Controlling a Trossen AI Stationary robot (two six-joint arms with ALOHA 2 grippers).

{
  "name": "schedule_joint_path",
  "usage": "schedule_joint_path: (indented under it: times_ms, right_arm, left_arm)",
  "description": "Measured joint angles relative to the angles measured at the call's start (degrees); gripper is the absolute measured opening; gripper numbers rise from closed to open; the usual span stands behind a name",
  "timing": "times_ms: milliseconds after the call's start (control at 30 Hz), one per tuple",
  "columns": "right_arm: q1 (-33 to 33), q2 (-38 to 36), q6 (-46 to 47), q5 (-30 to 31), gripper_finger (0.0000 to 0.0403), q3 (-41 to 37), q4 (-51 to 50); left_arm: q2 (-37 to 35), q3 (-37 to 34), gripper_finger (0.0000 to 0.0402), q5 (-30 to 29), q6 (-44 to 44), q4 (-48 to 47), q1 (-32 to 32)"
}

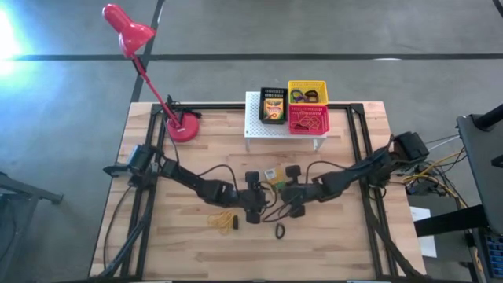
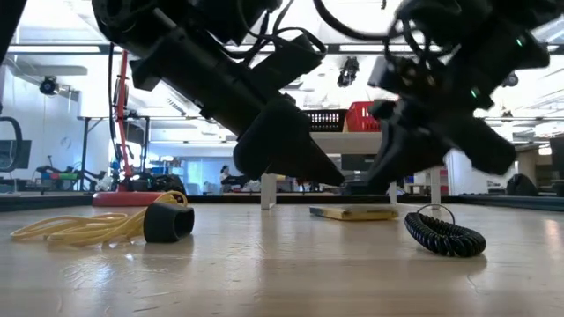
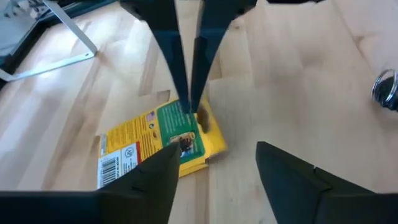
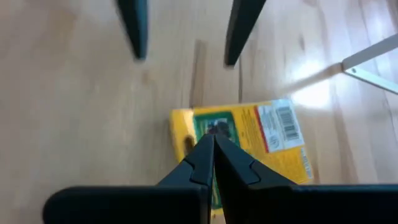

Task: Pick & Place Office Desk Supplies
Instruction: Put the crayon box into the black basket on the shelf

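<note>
The right gripper (image 4: 211, 149) has its two fingers pressed together with no gap, and the tips hover over the green face of a crayon box (image 4: 249, 140) that lies flat on the table (image 1: 330, 244). I cannot see that the box is pinched; the fingers hover above it, perhaps to hold it in place or to push it. Opposite to it, the left gripper (image 3: 214, 168) stands half open just beside the same box, holding nothing, its fingers on each side of the box's near end. I judge it waits there to take the box once it is turned or slid between them.

The box is near the table's middle, between both arms. A coiled black ring (image 1: 280, 230) lies near it, toward the front edge, and the rubber bands (image 1: 222, 220) with a small black piece lie by the left arm. At the back, a white stand (image 1: 253, 126) carries three bins (image 1: 307, 119); one holds another crayon box, so these are probably the goal. A red lamp (image 1: 185, 126) stands left of it.
</note>
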Motion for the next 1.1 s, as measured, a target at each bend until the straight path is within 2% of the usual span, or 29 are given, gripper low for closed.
schedule_joint_path:
  times_ms: [267, 467, 700, 867, 1000, 1100]
  right_arm:
    - [0.1, -2.2, 5.2, -0.5, 0.0008, 6.0, -7.1]
    - [0.1, -2.7, 6.9, -0.6, 0.0008, 9.5, -11.0]
    - [0.1, -2.6, 8.4, -6.0, 0.0012, 10.6, -13.8]
    - [-0.1, -2.0, 9.7, -11.9, 0.0049, 8.8, -13.4]
    - [-0.6, -1.1, 9.8, -12.2, 0.0092, 6.4, -12.9]
    - [-1.6, -0.7, 9.1, -12.0, 0.0121, 4.7, -11.0]
  left_arm:
    - [0.0, 0.0, 0.0263, 0.4, -6.9, 1.1, 0.1]
    - [0.1, -0.1, 0.0257, -0.1, -7.1, 1.8, 0.1]
    - [0.1, -0.5, 0.0243, -0.6, -7.0, 1.3, 0.1]
    - [0.1, -0.6, 0.0234, -0.6, -7.3, 1.2, 0.1]
    - [0.1, -0.6, 0.0228, -0.6, -8.4, 1.0, 0.1]
    - [-0.1, -0.6, 0.0222, -0.6, -13.2, -0.5, 0.7]
